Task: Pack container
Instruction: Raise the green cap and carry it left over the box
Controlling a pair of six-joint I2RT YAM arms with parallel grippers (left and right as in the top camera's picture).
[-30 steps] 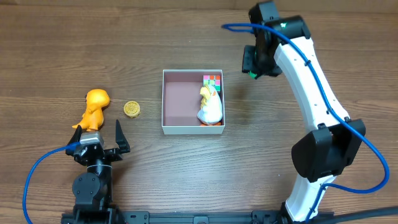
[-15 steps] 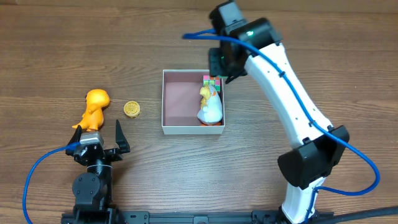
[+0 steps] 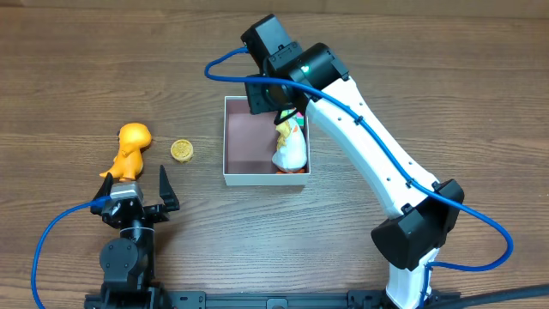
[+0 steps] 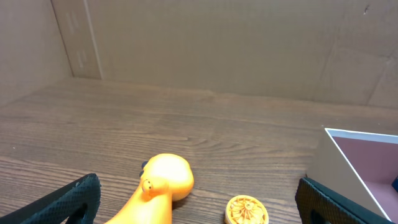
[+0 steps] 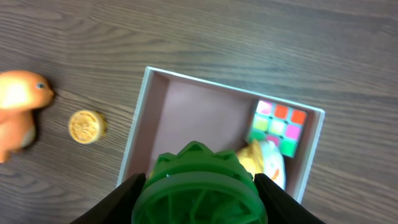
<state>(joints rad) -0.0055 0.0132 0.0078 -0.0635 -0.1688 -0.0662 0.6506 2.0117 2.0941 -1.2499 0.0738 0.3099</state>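
Container [image 3: 244, 142]: mid-table, directly below the right gripper [image 3: 268, 93]. White duck toy [image 3: 290, 150] and colour cube [image 5: 278, 121] fill its right side, left half bare.
Right gripper: pinching a green ridged piece [image 5: 199, 183], arm stretched across, pointing down.
Next: probably a straight drop.
Left gripper [image 3: 143, 192]: spread wide, parked near the orange toy [image 3: 130, 148].

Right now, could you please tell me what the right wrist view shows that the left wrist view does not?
Only the right wrist view: the green ribbed piece gripped by the right gripper, plus the colour cube and the white-and-yellow toy inside the container. Only the left wrist view: the left gripper, open, and a cardboard wall at the back. Both: the container, the orange toy and the yellow disc.
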